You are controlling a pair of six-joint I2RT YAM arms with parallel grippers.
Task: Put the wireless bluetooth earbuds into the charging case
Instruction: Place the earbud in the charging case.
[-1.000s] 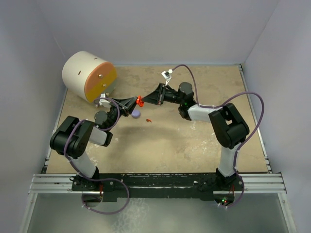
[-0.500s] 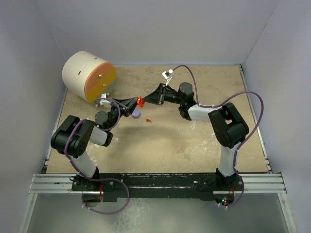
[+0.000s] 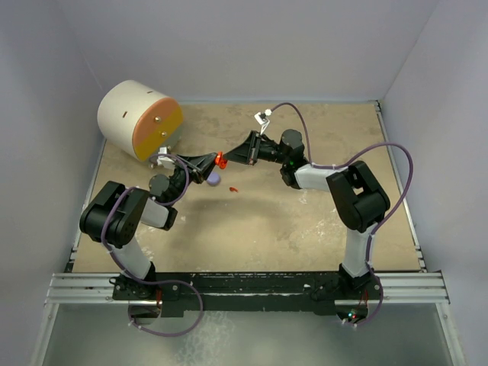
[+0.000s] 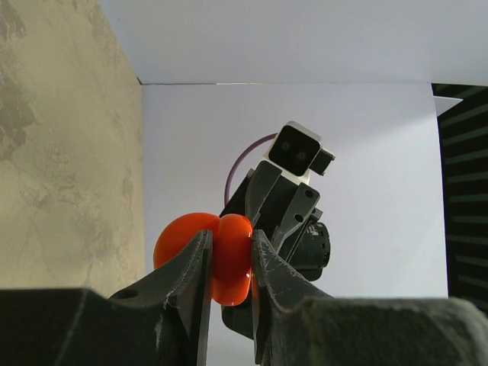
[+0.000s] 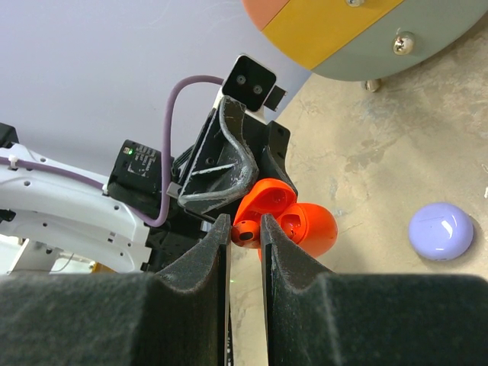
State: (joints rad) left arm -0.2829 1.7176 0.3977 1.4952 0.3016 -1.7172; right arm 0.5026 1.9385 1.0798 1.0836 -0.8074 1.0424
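The red-orange charging case (image 3: 219, 159) hangs open above the table, and my left gripper (image 3: 214, 161) is shut on it. In the left wrist view the case (image 4: 175, 240) bulges out between the closed jaws of the left gripper (image 4: 230, 238). My right gripper (image 3: 229, 158) meets it from the right, shut on a red earbud (image 5: 247, 235). In the right wrist view the right gripper (image 5: 245, 223) holds that earbud at the mouth of the open case (image 5: 305, 225). Another red earbud (image 3: 234, 187) lies on the table. A closed lavender case (image 3: 213, 178) (image 5: 441, 231) rests below the held case.
A large cream cylinder with an orange and yellow face (image 3: 139, 120) (image 5: 343, 30) lies at the back left, close behind the left gripper. The tan tabletop (image 3: 305, 229) is fenced by pale walls on three sides.
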